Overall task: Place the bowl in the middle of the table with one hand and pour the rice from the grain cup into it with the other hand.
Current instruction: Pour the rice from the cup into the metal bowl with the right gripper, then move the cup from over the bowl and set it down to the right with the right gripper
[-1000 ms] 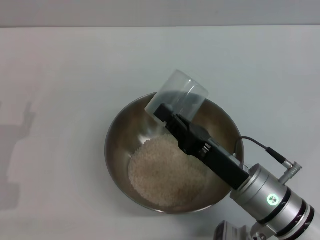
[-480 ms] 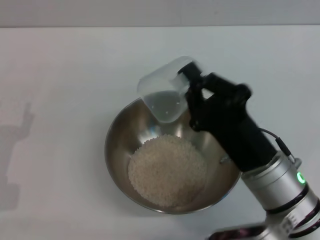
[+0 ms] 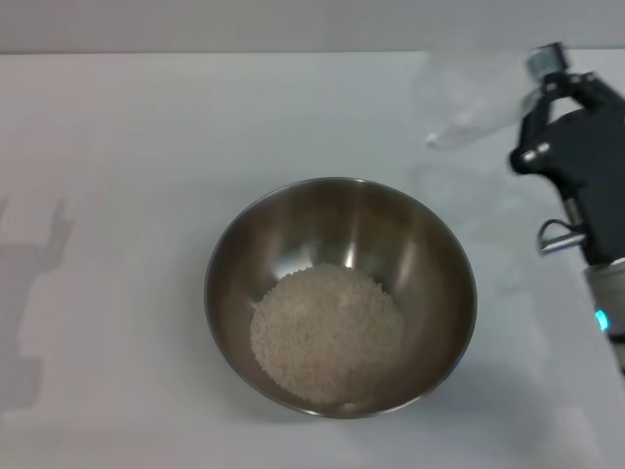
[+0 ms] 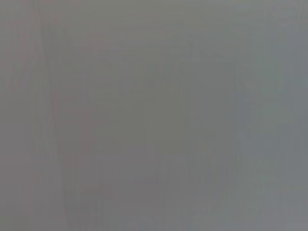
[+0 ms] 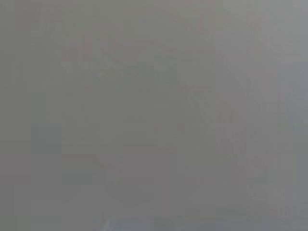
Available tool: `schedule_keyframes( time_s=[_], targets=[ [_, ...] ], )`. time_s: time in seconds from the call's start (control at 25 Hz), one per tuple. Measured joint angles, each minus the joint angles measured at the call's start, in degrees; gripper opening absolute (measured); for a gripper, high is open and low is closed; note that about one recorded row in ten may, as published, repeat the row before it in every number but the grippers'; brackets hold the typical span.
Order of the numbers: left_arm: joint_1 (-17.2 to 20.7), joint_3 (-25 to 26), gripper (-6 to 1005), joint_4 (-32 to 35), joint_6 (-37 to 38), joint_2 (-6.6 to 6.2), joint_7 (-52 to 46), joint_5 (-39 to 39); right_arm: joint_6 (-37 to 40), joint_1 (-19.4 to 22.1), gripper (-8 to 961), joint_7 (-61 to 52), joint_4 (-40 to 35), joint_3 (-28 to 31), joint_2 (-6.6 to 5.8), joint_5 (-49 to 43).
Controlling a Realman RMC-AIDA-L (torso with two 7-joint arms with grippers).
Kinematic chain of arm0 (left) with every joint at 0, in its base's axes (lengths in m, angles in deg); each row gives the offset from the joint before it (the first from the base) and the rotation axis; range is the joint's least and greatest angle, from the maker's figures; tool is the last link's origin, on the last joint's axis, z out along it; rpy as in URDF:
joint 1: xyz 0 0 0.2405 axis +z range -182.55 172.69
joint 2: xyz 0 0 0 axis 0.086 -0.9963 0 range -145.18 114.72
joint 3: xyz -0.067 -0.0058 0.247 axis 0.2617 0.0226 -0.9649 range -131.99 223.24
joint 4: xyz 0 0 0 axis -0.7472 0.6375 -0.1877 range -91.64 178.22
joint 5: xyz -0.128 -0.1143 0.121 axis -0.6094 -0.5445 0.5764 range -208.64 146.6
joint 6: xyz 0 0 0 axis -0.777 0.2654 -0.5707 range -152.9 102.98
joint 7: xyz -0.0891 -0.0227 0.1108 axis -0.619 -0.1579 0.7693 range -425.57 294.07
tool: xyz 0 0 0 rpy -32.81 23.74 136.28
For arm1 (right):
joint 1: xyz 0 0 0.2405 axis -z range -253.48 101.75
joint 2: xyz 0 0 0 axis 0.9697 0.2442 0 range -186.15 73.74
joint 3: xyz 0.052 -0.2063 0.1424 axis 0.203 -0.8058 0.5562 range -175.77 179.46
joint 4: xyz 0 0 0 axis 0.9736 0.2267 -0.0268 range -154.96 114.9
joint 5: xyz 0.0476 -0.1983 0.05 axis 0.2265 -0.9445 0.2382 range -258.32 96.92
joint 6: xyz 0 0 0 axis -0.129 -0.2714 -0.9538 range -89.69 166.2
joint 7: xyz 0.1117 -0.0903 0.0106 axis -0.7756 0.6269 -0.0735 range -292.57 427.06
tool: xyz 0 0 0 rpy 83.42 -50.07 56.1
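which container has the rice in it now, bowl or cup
The bowl: rice heaps in its bottom. The cup, at the right hand, looks empty.

White table [image 3: 127, 147] with 1 steel bowl [image 3: 234, 269] resting on it near the middle, holding rice [image 3: 325, 332].

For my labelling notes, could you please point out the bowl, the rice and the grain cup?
bowl [image 3: 239, 256]: head view, bare inner wall.
rice [image 3: 327, 332]: head view, middle of heap.
grain cup [image 3: 469, 98]: head view, clear side wall.
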Motion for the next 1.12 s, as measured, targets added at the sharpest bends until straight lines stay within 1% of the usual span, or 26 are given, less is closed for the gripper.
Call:
schedule_keyframes(
  time_s=[0.04,0.12,0.16,0.32,0.36,0.4,0.44,0.48,0.52,0.6,0.68,0.72,0.76,0.8,0.84,0.92,1.08,1.12],
  targets=[
    [-0.01,0.0,842,-0.01,0.0,0.0,0.0,0.0,0.0,0.0,29,0.0,0.0,0.0,0.0,0.0],
    [-0.01,-0.01,842,-0.02,0.0,0.0,0.0,0.0,-2.67,-1.55,30,-7.07,-3.55,0.93,-0.07,4.62],
    [-0.02,-0.1,842,-0.02,0.0,0.0,0.0,0.0,-3.84,-2.08,30,-8.25,-4.47,0.96,-0.12,6.12],
    [-0.15,-0.18,842,-0.02,0.0,0.0,0.0,0.0,-9.5,-4.63,31,-10.24,-8.12,1.01,-0.16,10.53],
    [-0.15,-0.18,842,-0.02,0.0,0.0,0.0,0.0,-9.5,-4.63,31,-10.24,-8.12,1.01,-0.16,10.53],
    [-0.24,-0.18,842,-0.02,0.0,0.0,0.0,0.0,-12.94,-5.99,31,-11.12,-9.57,1.03,-0.16,11.22],
    [-0.24,-0.18,842,-0.02,0.0,0.0,0.0,0.0,-14.75,-6.72,31,-11.35,-10.11,1.03,-0.18,11.23],
    [-0.32,-0.18,842,-0.02,0.0,0.0,0.0,0.0,-14.75,-6.72,31,-11.35,-10.11,1.03,-0.18,11.23],
    [-0.44,-0.23,842,-0.02,0.0,0.0,0.0,0.0,-18.53,-8.14,32,-11.57,-11.02,0.9,-0.2,11.2],
    [-0.48,-0.27,842,-0.03,0.0,0.0,0.0,0.0,-19.99,-8.72,32,-11.57,-11.23,0.77,-0.2,11.11],
    [-0.57,-0.42,842,-0.08,0.0,0.0,0.0,0.0,-23.37,-10.0,32,-11.58,-11.49,0.49,-0.21,10.93],
    [-0.7,-0.72,842,-0.1,0.0,0.0,0.0,0.0,-26.78,-11.4,33,-11.56,-11.77,0.34,-0.25,10.84],
    [-0.7,-0.72,842,-0.1,0.0,0.0,0.0,0.0,-26.78,-11.4,33,-11.56,-11.77,0.34,-0.25,10.84],
    [-0.88,-0.9,842,-0.1,0.0,0.0,0.0,0.0,-29.68,-12.67,33,-11.56,-12.26,0.09,-0.29,10.44],
    [-0.88,-0.9,842,-0.1,0.0,0.0,0.0,0.0,-29.68,-12.67,33,-11.56,-12.26,0.09,-0.29,10.44],
    [-1.08,-0.95,842,-0.11,0.0,0.0,0.0,0.0,-32.82,-13.99,34,-11.71,-12.68,-0.44,-0.28,8.56],
    [-1.19,-0.97,842,-0.11,0.0,0.0,0.0,0.01,-35.17,-14.81,34,-11.6,-12.68,-0.53,-0.28,7.01],
    [-1.22,-0.98,842,-0.11,0.0,0.0,0.0,0.0,-36.69,-15.27,34,-11.36,-12.71,-0.57,-0.28,5.42]
  ],
)
